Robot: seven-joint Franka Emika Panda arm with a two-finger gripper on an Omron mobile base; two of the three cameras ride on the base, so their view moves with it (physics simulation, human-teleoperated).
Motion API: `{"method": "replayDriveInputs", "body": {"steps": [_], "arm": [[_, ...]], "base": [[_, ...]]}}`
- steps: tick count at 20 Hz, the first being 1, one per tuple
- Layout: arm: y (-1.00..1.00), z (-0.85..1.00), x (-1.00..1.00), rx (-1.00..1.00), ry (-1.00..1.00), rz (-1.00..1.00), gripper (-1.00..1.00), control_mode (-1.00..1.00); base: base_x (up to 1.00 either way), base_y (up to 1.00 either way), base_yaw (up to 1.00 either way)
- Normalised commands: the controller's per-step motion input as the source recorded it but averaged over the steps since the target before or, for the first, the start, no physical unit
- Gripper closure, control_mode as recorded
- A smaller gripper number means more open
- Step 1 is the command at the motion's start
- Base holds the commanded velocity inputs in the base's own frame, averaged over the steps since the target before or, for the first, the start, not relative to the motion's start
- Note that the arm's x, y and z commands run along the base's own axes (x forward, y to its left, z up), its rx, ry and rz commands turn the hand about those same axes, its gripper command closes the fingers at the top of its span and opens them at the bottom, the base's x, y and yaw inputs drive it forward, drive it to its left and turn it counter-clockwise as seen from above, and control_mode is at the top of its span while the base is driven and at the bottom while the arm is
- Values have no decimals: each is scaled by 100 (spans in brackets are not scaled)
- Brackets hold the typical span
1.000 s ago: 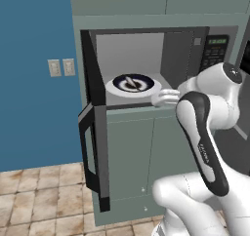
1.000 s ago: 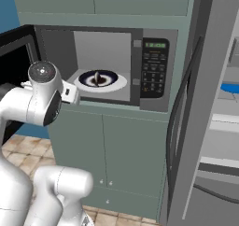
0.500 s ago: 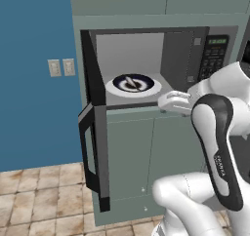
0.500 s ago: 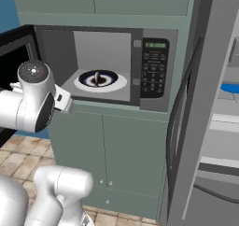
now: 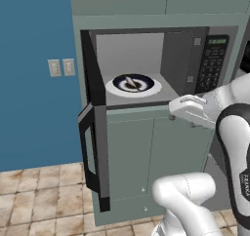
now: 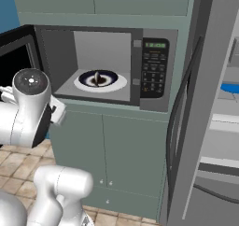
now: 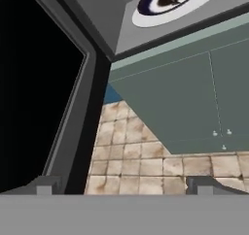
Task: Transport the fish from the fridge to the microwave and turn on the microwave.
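While the microwave stands wide open in its cabinet niche, its door hangs swung out to the left of the cavity, dark window facing away and handle on the outer edge. Left of the microwave, on the blue wall, sit two pale switch plates. Inside the microwave the white turntable plate lies on the cavity floor, carrying a dark round dish with a small object at its middle; whether that is the fish cannot be told. Right of the cavity is the black keypad with a green display above it. Just below and in front of the microwave's lower right corner hovers the gripper, its fingers spread fully apart with nothing between them, tiled floor showing through the gap. Right of the microwave stands the fridge, its thick grey door open toward the microwave and pale shelves visible inside
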Motion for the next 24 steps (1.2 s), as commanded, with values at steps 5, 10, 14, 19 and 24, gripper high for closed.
{"method": "replayDriveInputs", "body": {"steps": [5, 10, 14, 19, 24], "arm": [[6, 8, -42, 15, 4, 0, -100, -100], [11, 8, -42, 11, 4, 0, -100, -100], [14, 7, -42, 6, 4, 0, -100, -100], [13, 6, -44, 3, 4, 0, -100, -100], [11, 4, -46, 3, 7, -1, -100, -100]], "base": [[0, 0, 0], [0, 0, 0], [0, 0, 0], [0, 0, 0], [0, 0, 0]]}}
